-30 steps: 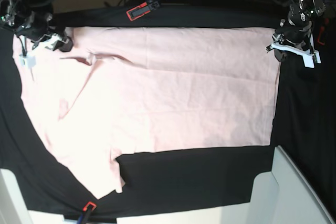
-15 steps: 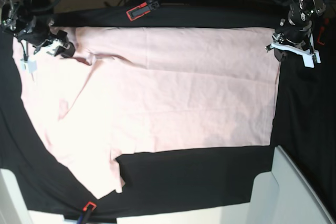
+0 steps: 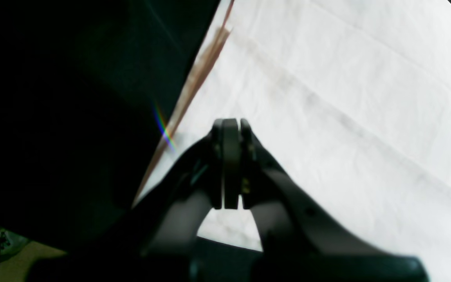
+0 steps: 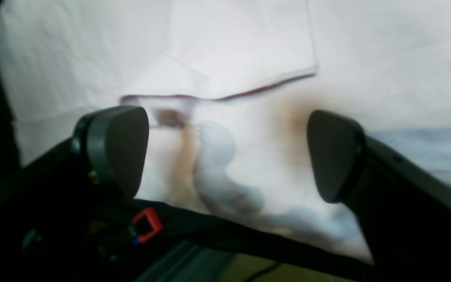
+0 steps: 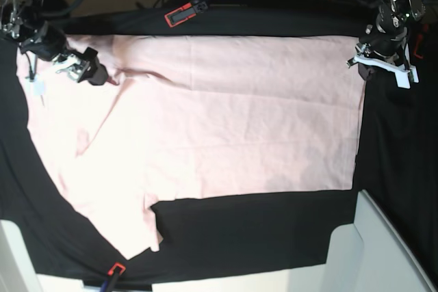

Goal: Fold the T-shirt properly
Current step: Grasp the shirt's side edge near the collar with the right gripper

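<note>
at far left the right claw (image 4: pixel 229 152) gapes over the blurred T-shirt (image 5: pixel 226 121); far right, left claw (image 3: pixel 228 164) pinched together, gripping nothing visible.

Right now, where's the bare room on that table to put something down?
The black cloth below the T-shirt, beside the white box, is bare; so is the strip right of the shirt. The far edge is crowded with clamps and cables.

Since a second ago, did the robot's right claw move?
Yes. The right gripper has slid further in over the T-shirt, toward the middle, away from the black table cloth edge, and its jaws opened.
</note>
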